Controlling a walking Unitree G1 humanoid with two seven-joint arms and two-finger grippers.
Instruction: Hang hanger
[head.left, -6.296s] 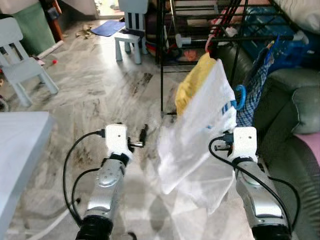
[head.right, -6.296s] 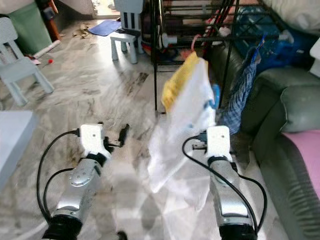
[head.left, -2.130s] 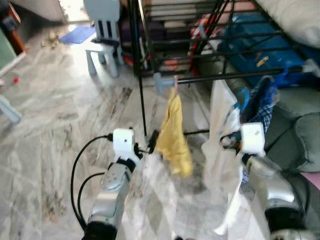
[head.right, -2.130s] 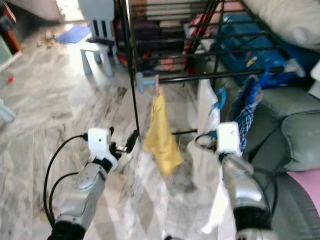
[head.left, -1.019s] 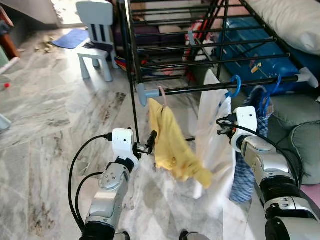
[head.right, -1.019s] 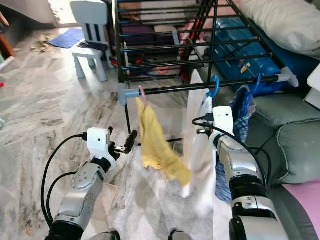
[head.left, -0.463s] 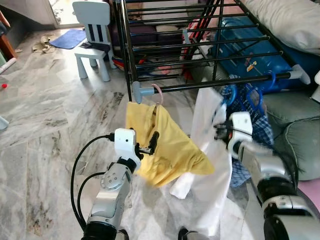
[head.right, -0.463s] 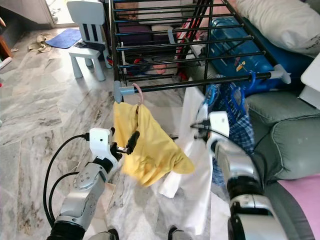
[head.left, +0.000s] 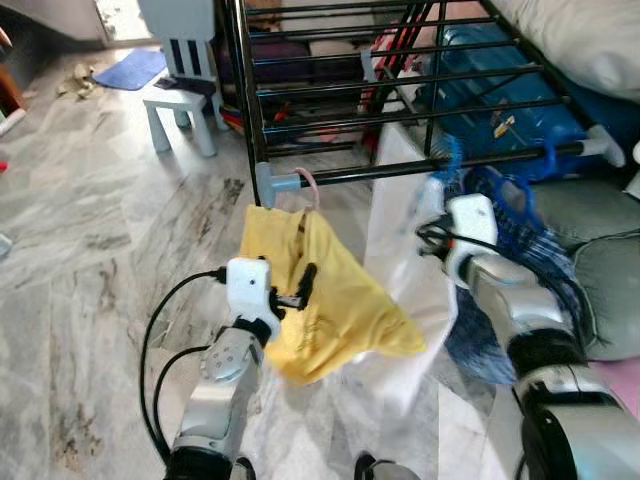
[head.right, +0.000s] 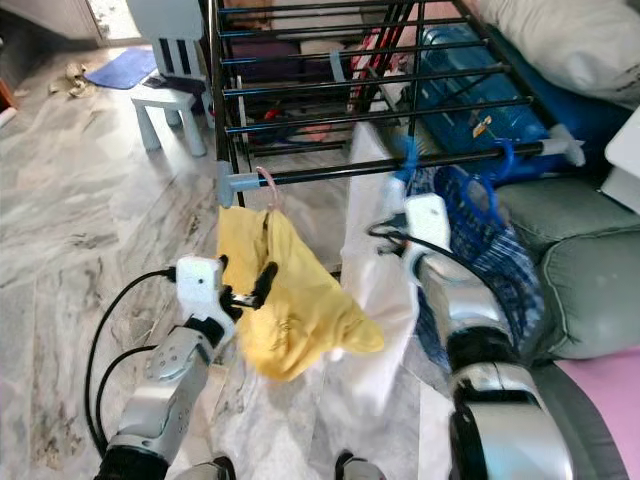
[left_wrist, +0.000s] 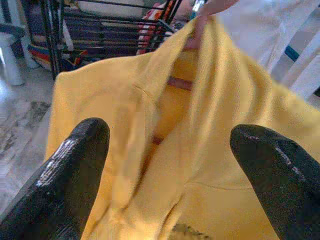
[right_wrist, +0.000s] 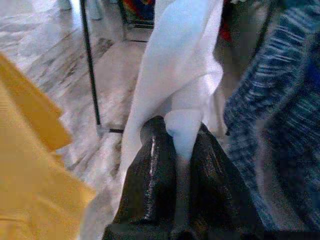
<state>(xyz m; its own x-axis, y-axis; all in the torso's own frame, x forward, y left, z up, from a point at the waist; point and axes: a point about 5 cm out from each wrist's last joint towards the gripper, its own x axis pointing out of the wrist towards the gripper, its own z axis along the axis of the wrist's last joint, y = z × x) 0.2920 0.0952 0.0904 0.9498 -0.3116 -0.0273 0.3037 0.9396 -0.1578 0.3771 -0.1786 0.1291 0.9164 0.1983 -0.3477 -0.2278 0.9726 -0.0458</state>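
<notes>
The white garment (head.left: 400, 290) has swung closer to the yellow shirt (head.left: 325, 300) at frame centre. The right gripper (right_wrist: 175, 165) clamps the white cloth, its blue hanger (head.right: 405, 152) hooked on the drying rack (head.left: 400, 165). The left gripper (left_wrist: 165, 160) stands spread before the yellow shirt.

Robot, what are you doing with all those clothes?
The robot is hanging laundry on a black drying rack. Its right pincer is shut on a white garment that hangs from a blue hanger on the rack's front bar. Its left pincer is open, right in front of a yellow shirt on a pink hanger.
</notes>
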